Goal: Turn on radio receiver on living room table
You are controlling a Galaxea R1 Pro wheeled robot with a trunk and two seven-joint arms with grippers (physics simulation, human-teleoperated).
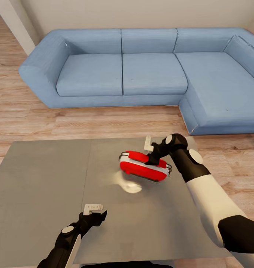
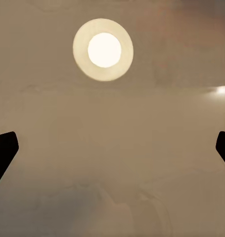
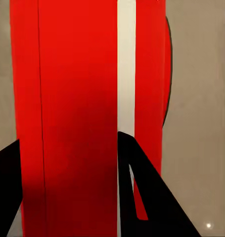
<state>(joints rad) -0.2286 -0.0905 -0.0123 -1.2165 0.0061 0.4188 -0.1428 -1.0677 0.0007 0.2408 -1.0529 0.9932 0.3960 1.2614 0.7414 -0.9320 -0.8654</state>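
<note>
Leftmost, the left claw (image 1: 94,209) is held low over the near part of the large, glossy grey square table (image 1: 37,175), its two dark fingers spread wide with nothing between them. It is kept well apart from the work, probably so the other arm has room. In the left wrist view only reflective tabletop and the mirrored glow of a round lamp (image 2: 103,49) are seen between the parted fingertips (image 2: 3,148).

Further right, past the centre seam, the small bright-red rounded radio receiver (image 1: 143,167) with its white side band is found on the table, tipped at an angle instead of resting flat. The right claw (image 1: 151,154) is set against its upper side; in the right wrist view one dark finger (image 3: 142,187) crosses the red and white casing while the other lies at the edge. The claw has a grip on it. The contact is judged to serve lifting the receiver.

No containers are present. Behind, a blue L-shaped fabric sofa (image 1: 142,70) stands on the light wood floor (image 1: 104,123).
</note>
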